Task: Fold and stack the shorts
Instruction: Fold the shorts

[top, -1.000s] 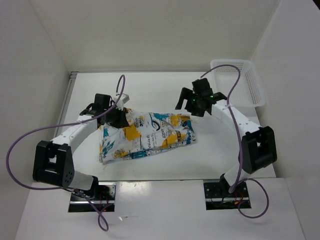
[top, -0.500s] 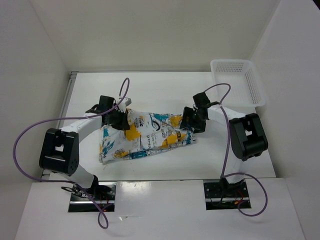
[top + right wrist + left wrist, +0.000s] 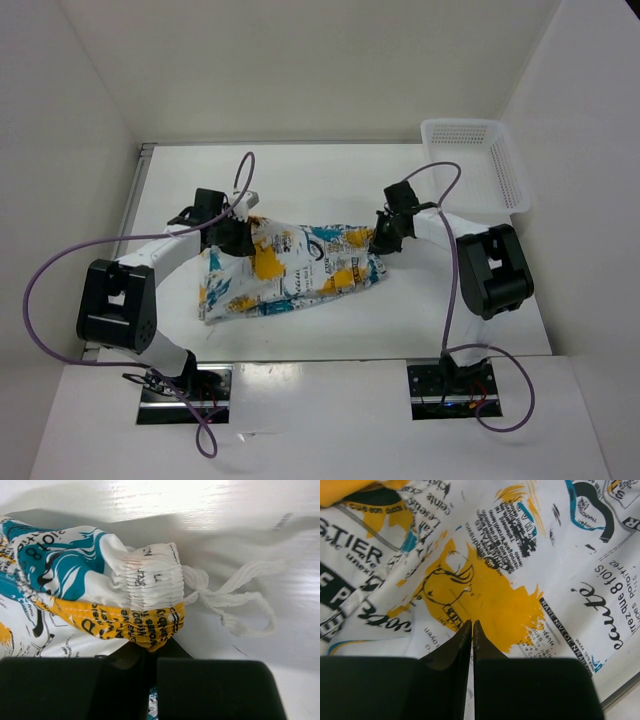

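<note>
Shorts (image 3: 290,268) lay crumpled on the table (image 3: 330,185) between our arms, left gripper (image 3: 238,232) shut and empty just above their left part, right gripper (image 3: 381,240) clamped on the waistband (image 3: 150,577), drawstring (image 3: 235,600) loose, we noted.

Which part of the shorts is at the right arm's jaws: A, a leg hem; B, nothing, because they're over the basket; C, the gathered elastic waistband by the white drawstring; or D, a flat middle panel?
C: in the right wrist view the gathered waistband of the shorts sits clamped in the right gripper, with the drawstring trailing on the table.
</note>
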